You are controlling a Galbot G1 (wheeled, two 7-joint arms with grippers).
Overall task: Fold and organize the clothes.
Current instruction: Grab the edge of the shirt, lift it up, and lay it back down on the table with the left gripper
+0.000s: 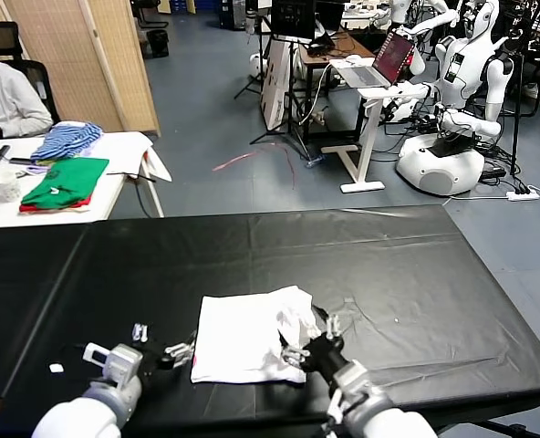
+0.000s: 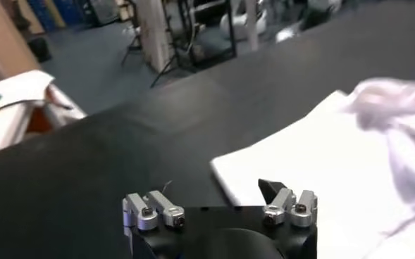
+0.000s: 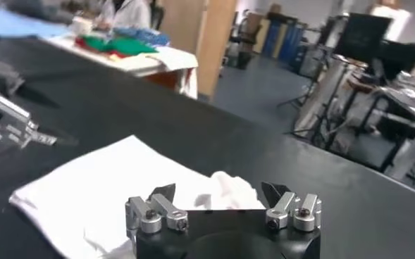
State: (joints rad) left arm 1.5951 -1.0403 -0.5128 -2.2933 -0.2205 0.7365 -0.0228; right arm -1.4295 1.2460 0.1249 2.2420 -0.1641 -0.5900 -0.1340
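The clothes are one white T-shirt point(image 1: 243, 338), lying partly folded as a rough rectangle near the front of the black table point(image 1: 416, 274), with a bunched, crumpled part point(image 1: 293, 310) at its right side. My left gripper point(image 1: 160, 342) stands open just off the shirt's left edge, with nothing between its fingers. In the left wrist view the shirt point(image 2: 320, 162) lies just beyond the left gripper point(image 2: 214, 193). My right gripper point(image 1: 313, 338) is open at the shirt's right edge, by the crumpled part. The right wrist view shows the shirt point(image 3: 101, 183) past the right gripper point(image 3: 219, 191).
A white side table point(image 1: 129, 151) at the back left carries green and red folded garments point(image 1: 65, 182) and a blue-striped cloth point(image 1: 67, 139); a person point(image 1: 5, 100) sits beside it. A desk with a laptop point(image 1: 379, 68) and another robot point(image 1: 452, 109) stand at the back right.
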